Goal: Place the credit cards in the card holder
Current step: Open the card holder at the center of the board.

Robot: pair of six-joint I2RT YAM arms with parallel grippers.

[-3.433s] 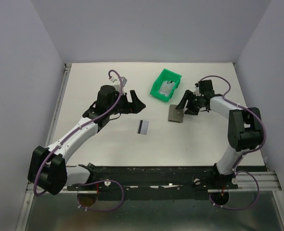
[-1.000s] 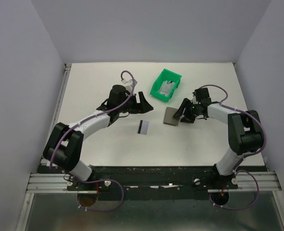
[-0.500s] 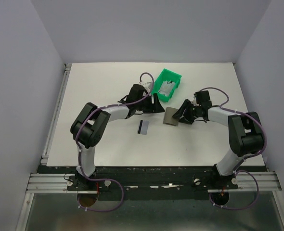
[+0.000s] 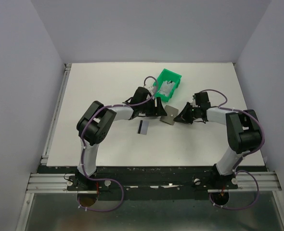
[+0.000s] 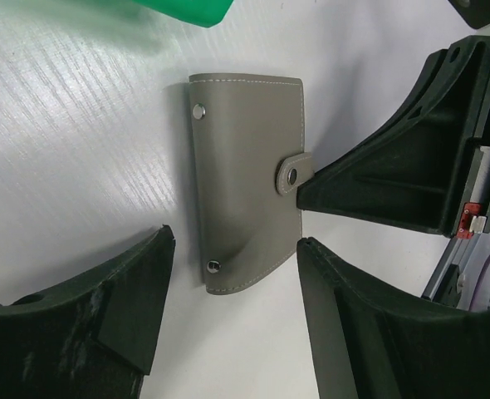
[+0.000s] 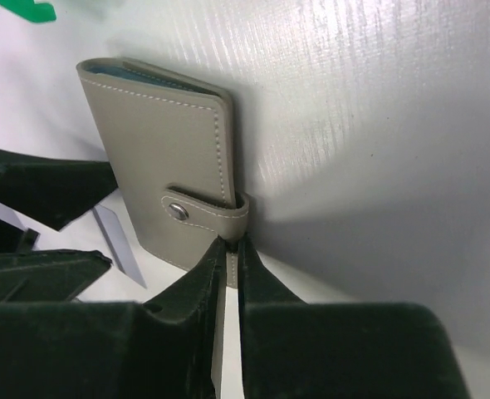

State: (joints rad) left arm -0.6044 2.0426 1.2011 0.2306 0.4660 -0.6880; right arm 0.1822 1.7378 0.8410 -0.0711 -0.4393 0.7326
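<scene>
- One card holder (image 4: 169, 116) lies closed near the middle of the surface (image 4: 98, 86), with its snap tab (image 5: 292, 174) fastened and pale stitching along its edges.
- Left end effector (image 5: 232, 249), at its 9 o'clock, is spread wide and straddles one end of it.
- Right end effector (image 6: 228, 249), at 3 o'clock, is pinched onto the card holder's edge beside the tab.
- One credit card (image 4: 143, 127) lies flat at its 8 o'clock.
- Green bin (image 4: 173, 74) stands at 12 o'clock; its pale contents are unreadable.
</scene>
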